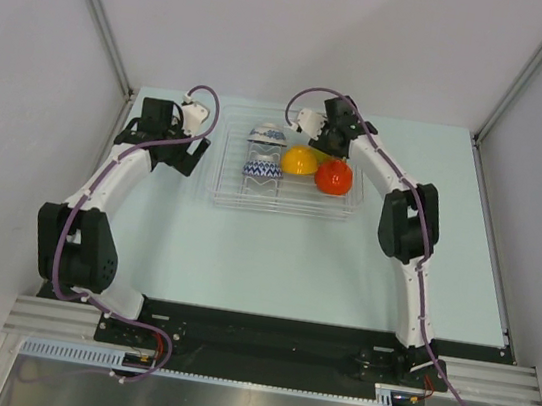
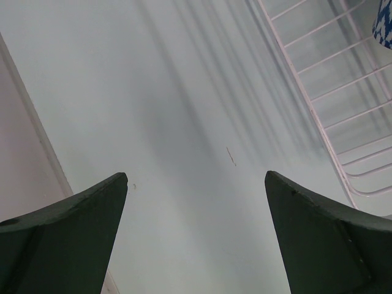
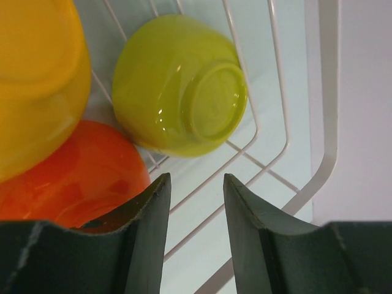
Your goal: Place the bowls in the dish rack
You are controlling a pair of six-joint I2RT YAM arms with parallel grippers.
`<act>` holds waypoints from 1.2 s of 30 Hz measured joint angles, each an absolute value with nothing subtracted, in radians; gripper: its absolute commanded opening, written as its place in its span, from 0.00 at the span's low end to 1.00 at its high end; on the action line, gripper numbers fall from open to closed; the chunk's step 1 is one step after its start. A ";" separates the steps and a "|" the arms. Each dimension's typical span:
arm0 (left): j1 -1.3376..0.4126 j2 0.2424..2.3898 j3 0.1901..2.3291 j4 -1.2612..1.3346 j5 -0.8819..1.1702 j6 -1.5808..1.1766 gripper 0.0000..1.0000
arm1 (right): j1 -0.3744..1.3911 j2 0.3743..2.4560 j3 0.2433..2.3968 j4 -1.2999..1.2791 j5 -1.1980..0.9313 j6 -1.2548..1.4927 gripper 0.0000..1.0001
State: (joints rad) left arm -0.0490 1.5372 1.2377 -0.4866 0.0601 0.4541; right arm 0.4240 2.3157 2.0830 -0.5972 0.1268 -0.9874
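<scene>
At the far middle of the desk (image 1: pixel 244 250), the rack (image 1: pixel 287 197) is seen with all five bowls inside it. Two patterned bowls (image 1: pixel 263 170) are stood on edge in its left half, one behind the other. The yellow bowl (image 1: pixel 300 160) and the red bowl (image 1: pixel 334 177) are lodged side by side in its right half.

The right claw (image 3: pixel 195 202) is held over the rack's far right corner with its jaws partly parted (a middling gap, not wide). Nothing is gripped: only rack wires and desk are seen between the fingers. The green bowl (image 3: pixel 180 86) lies just ahead of the fingertips and clear of them. It is tipped on its side on the wires, with its base turned toward the wrist camera. To its left the yellow bowl (image 3: pixel 37 79) is seen, with the red bowl (image 3: pixel 67 177) below it, close by the left finger. Whether the green bowl touches the yellow one cannot be told.

The left claw (image 2: pixel 196 177) is spread wide and empty above bare desk, just left of the rack (image 2: pixel 331 104). A patterned bowl (image 2: pixel 384 24) is glimpsed at the corner of that view, well apart from the fingers.
</scene>
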 measured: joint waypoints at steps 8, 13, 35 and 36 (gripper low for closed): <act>-0.049 1.537 1.237 -0.486 0.060 0.454 1.00 | 0.398 2.316 2.079 -0.699 0.110 -0.994 0.44; -0.049 1.537 1.228 -0.484 0.064 0.454 1.00 | 0.391 2.316 2.080 -0.741 0.081 -1.024 0.44; -0.081 1.612 1.214 -0.435 0.050 0.445 1.00 | 0.372 2.316 2.186 -1.160 -0.121 -1.114 0.42; -0.083 1.614 1.213 -0.429 0.045 0.445 1.00 | 0.371 2.316 2.186 -1.177 -0.133 -1.117 0.41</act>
